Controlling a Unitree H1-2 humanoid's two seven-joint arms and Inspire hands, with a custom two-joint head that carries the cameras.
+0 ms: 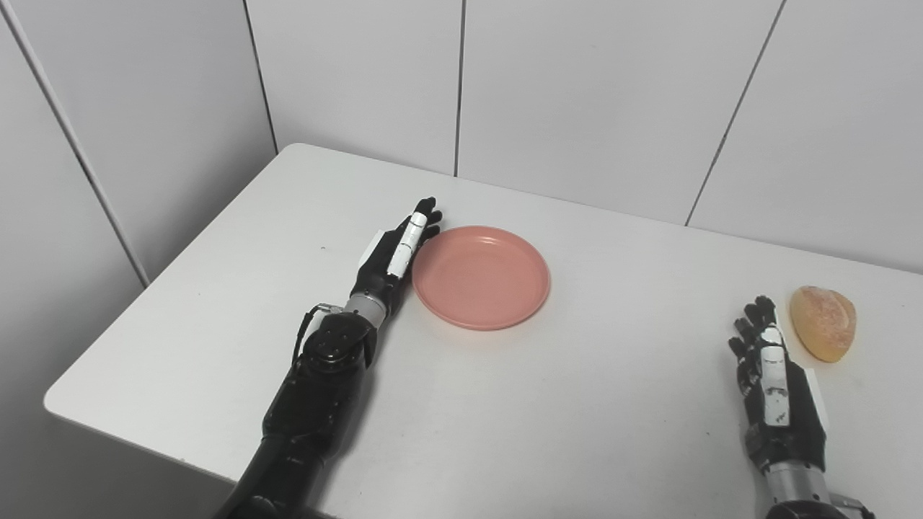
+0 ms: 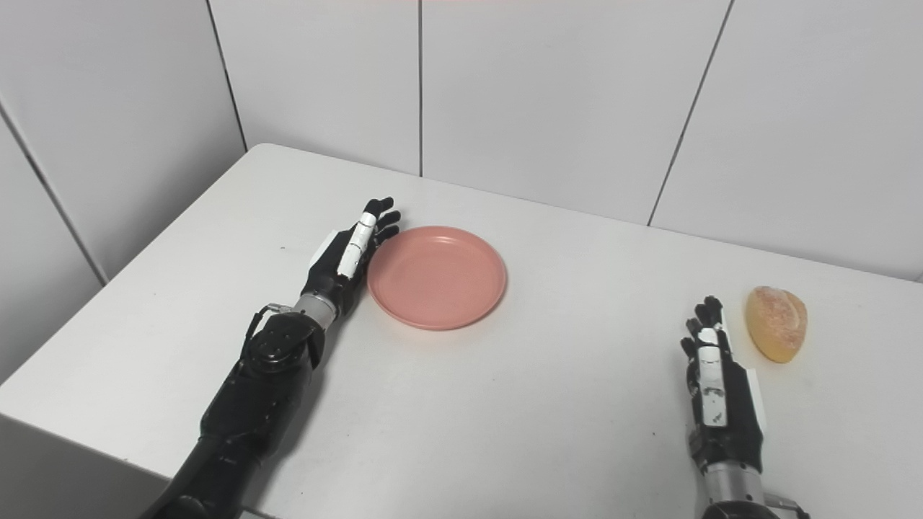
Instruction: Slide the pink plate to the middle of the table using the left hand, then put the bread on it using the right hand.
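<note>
Left eye view, table (image 1: 216, 339): white top, set into a corner of pale panelled walls, carrying only the plate, the bread and the two hands.
Left arm (image 1: 317, 389): comes in from the bottom left and stretches forward over the table, so that its hand lies along the plate's left edge.
Pink plate (image 1: 481, 277): empty, flat on the table, a little left of the middle and towards the far side; nothing is on it.
Left hand (image 1: 393, 252): fingers straight and held side by side, edge-on to the table, flat against the plate's left rim; it holds nothing, it only bears sideways on the rim.
Right hand (image 1: 775, 389): low over the near right part of the table, fingers stretched forward and a little apart, holding nothing; it is just beside the bread, whether touching or not I cannot tell.
Bread (image 1: 823, 322): a small golden roll lying at the right side of the table, well apart from the plate.
Step in hand: judged from the pose, the slide; the left hand is placed to push the plate rightward.
Done: the left hand has reached the plate's rim; how much of the slide is done cannot be read from one moment.
Left to do: probably a short further push, since the plate looks somewhat short of the middle; then the whole second half, with the right hand closing on the bread, carrying it across and setting it on the plate.
Progress overall: early, under half by my reckoning.
</note>
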